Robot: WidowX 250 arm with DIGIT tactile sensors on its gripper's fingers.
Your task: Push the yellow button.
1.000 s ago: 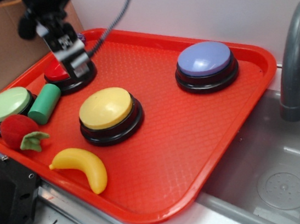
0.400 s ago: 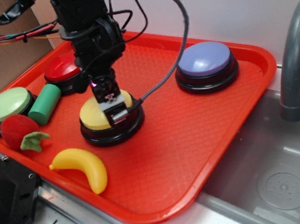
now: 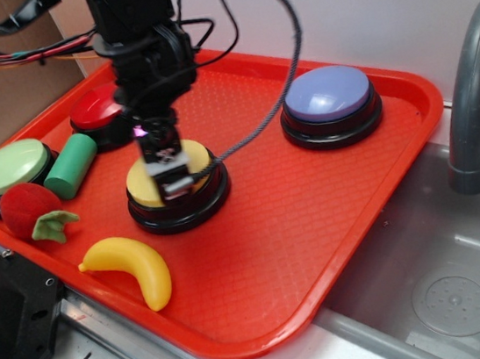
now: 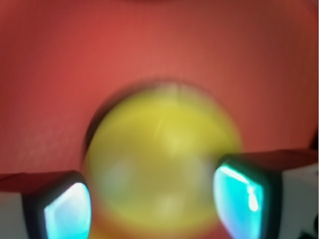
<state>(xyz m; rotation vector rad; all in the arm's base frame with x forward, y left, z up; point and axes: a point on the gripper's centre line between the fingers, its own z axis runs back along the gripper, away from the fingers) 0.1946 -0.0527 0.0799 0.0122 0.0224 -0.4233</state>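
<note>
Claw (image 3: 171, 173) hangs straight over the yellow button (image 3: 176, 184), tip low on its dome, placed to press rather than grip. The button sits on the red tray (image 3: 315, 214), up from the toy banana (image 3: 132, 266).

Close up, blurred, the button (image 4: 162, 159) shows pale yellow and domed between parted, empty fingers (image 4: 245, 195).

The black arm reached steeply down from the upper left, its pincer (image 3: 172, 178) pointing downward; the wrist view showed its fingers (image 4: 62, 209) set apart.
</note>
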